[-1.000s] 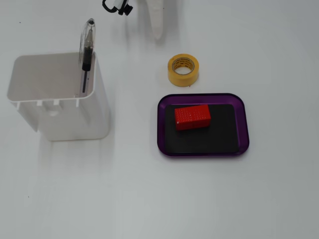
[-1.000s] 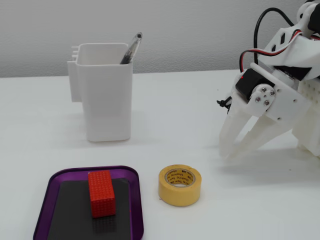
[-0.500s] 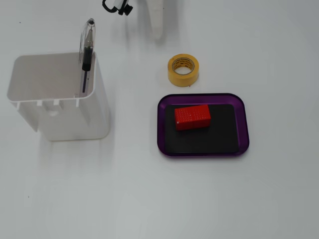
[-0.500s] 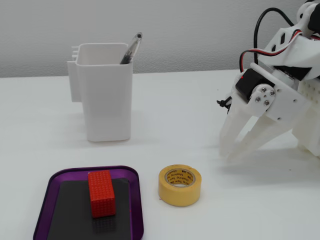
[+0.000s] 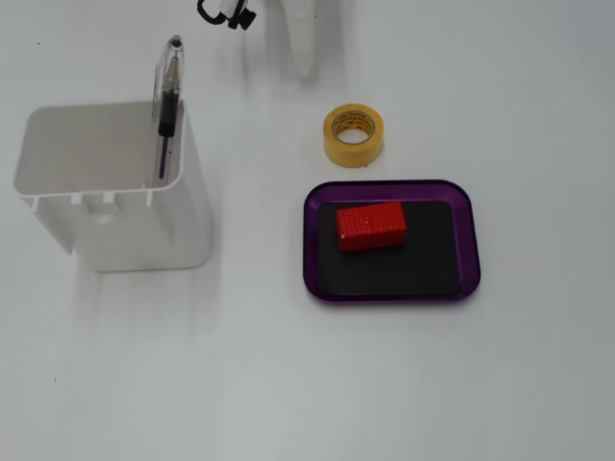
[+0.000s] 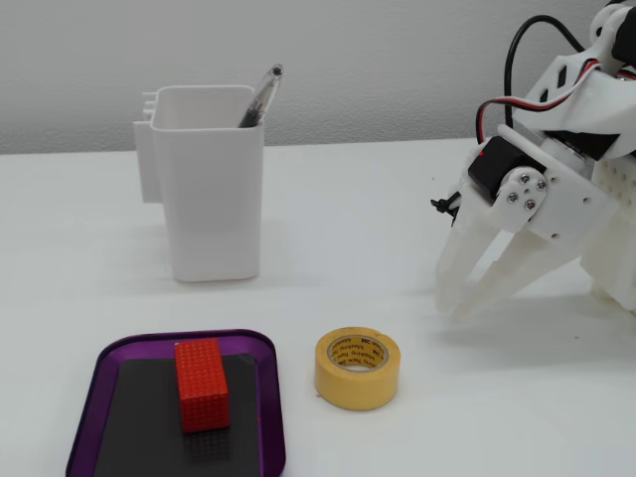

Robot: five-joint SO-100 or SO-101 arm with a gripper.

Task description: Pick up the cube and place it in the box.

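Note:
The red cube (image 5: 371, 225) lies on the black floor of the purple-rimmed box (image 5: 389, 187), in its left half in this fixed view. In the other fixed view the cube (image 6: 202, 385) stands free inside the box (image 6: 266, 397), with nothing touching it. My white gripper (image 6: 454, 307) hovers low over the table at the right, well away from the box. Its fingertips meet and it holds nothing. In the top-down fixed view the gripper (image 5: 305, 65) shows only at the top edge, beyond the tape roll.
A yellow tape roll (image 5: 353, 135) lies on the table between the box and the gripper, and also shows in the other fixed view (image 6: 358, 368). A tall white bin (image 5: 115, 187) with a pen (image 5: 168, 106) stands at the left.

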